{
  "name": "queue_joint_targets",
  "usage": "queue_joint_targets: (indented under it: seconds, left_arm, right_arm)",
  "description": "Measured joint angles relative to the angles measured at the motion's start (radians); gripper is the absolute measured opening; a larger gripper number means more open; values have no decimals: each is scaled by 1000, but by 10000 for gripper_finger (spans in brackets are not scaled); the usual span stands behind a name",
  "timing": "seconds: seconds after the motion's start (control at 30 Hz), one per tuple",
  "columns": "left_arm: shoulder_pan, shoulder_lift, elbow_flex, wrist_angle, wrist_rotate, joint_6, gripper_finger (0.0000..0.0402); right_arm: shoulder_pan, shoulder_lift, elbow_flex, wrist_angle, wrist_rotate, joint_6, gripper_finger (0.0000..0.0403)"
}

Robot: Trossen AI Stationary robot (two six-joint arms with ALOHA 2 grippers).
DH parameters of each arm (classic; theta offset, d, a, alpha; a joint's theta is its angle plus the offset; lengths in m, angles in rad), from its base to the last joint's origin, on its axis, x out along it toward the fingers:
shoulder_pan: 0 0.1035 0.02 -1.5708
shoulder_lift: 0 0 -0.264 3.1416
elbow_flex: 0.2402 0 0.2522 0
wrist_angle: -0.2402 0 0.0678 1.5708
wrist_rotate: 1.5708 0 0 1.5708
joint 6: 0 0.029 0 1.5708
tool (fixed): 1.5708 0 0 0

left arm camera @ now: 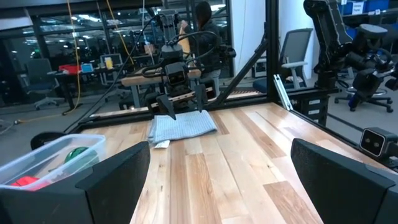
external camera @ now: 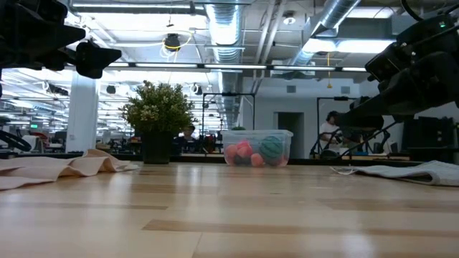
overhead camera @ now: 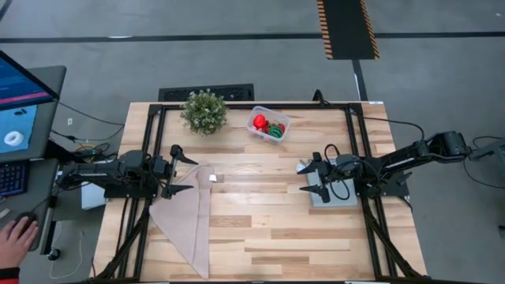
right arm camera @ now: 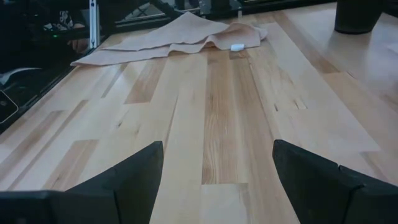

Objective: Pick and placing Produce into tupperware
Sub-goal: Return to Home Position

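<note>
The clear tupperware (overhead camera: 269, 125) stands near the table's far edge, right of the potted plant; red pieces and a green striped ball (overhead camera: 274, 131) lie inside it. It also shows in the low view (external camera: 258, 148) and at the edge of the left wrist view (left arm camera: 50, 160). My left gripper (overhead camera: 183, 169) hovers open over the table's left side, above a beige cloth. My right gripper (overhead camera: 309, 177) hovers open over the right side, above a grey-blue cloth. Both hold nothing.
A bushy potted plant (overhead camera: 204, 110) stands at the far edge, left of the tub. A beige cloth (overhead camera: 186, 217) lies on the left part of the table, a grey-blue folded cloth (overhead camera: 331, 192) under the right gripper. A person's hand (overhead camera: 14, 241) rests off the table's left.
</note>
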Motion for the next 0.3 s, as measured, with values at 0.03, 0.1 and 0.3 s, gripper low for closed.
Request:
queue_joint_targets:
  seconds: [0.03, 0.1, 0.3]
  left_arm:
    - [0, 0, 0, 0, 0, 0, 382]
    - [0, 0, 0, 0, 0, -7, 382]
    - [0, 0, 0, 0, 0, -2, 382]
  right_arm:
    - [0, 0, 0, 0, 0, 0, 327]
    - [0, 0, 0, 0, 0, 0, 327]
    - [0, 0, 0, 0, 0, 0, 327]
